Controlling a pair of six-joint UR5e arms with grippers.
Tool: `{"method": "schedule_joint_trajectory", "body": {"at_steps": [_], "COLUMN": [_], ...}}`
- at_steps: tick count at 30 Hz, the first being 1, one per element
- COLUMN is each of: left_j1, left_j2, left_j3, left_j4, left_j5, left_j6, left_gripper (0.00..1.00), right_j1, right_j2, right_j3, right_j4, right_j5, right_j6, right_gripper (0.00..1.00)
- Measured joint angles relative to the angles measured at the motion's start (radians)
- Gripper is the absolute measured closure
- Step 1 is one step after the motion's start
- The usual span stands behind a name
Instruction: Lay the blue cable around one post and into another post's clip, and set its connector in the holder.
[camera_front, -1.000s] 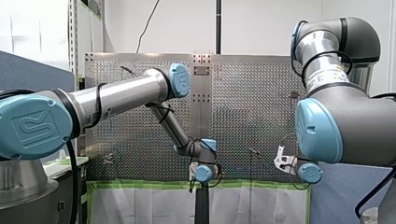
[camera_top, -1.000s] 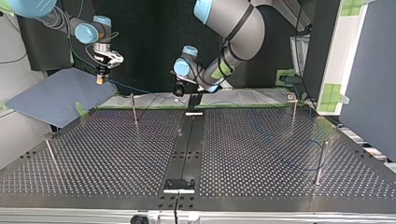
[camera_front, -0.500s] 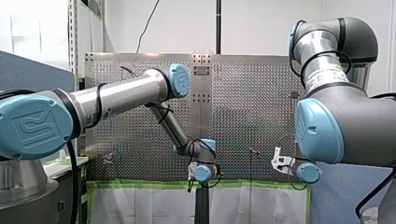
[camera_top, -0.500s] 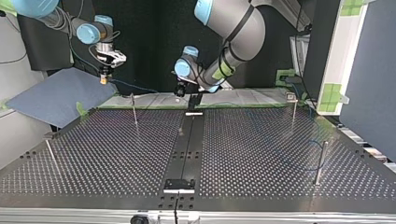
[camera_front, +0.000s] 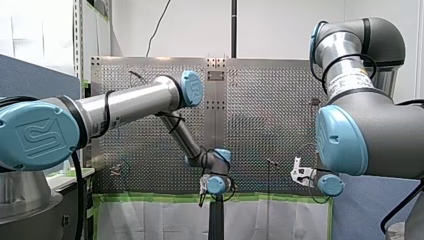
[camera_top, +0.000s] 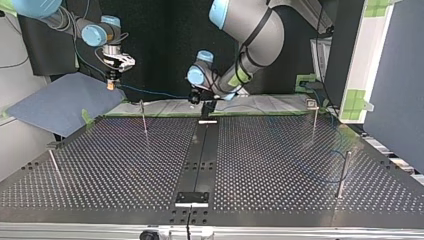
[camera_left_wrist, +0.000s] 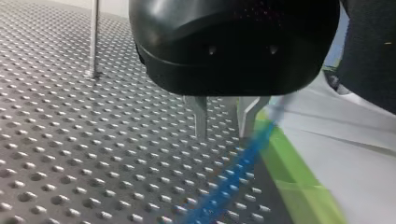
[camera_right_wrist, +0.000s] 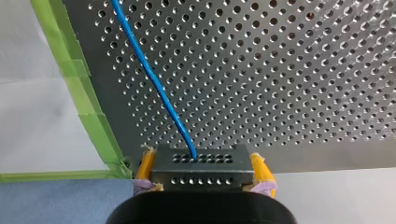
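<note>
No text is legible: a blue joint cap bears an embossed logo, and a white label's print is too small.

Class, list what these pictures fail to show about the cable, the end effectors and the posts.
- Left wrist view: blue cable blurred; whether it runs inside my left end effector is unclear.
- Top view: post clip too small to read; cable too thin to trace.
- Right wrist view: connector's rear hidden by my right end effector.

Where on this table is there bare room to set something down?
Top view: the table's left half is bare, between far post, near post and black strip. Cable loops over the right half. The far edge is crowded: right pincer, left pincer, taut cable.
</note>
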Motion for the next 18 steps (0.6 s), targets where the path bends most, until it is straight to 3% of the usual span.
{"method": "schedule_joint_trajectory", "body": {"at_steps": [6,8,9,11,12,14,18], "left_j1": [-0.009,-0.010,-0.010,-0.010,-0.009,-0.006,-0.001], "left_j2": [0.040,0.051,0.056,0.063,0.067,0.075,0.097], "left_j3": [0.023,0.024,0.022,0.015,0.008,-0.003,-0.039], "left_j4": [-0.011,-0.016,-0.022,-0.035,-0.041,-0.046,-0.040], "left_j5": [0.013,0.015,0.015,0.015,0.015,0.015,0.016], "left_j6": [-0.014,-0.016,-0.016,-0.014,-0.013,-0.011,-0.005], "left_gripper": [0.65,0.55,0.55,0.41,0.41,0.32,0.29], "right_j1": [0.002,0.002,0.002,0.002,0.002,0.002,0.002], "right_j2": [0.000,0.000,0.000,0.000,0.000,0.000,0.000], "right_j3": [0.000,0.000,0.000,0.000,0.000,0.000,0.000], "right_j4": [-0.002,-0.003,-0.003,-0.004,-0.004,-0.004,-0.005], "right_j5": [-0.001,-0.001,-0.001,-0.002,-0.002,-0.002,-0.003], "right_j6": [0.002,0.002,0.002,0.002,0.002,0.003,0.003], "right_gripper": [1.00,1.00,1.00,1.00,1.00,1.00,1.00]}}
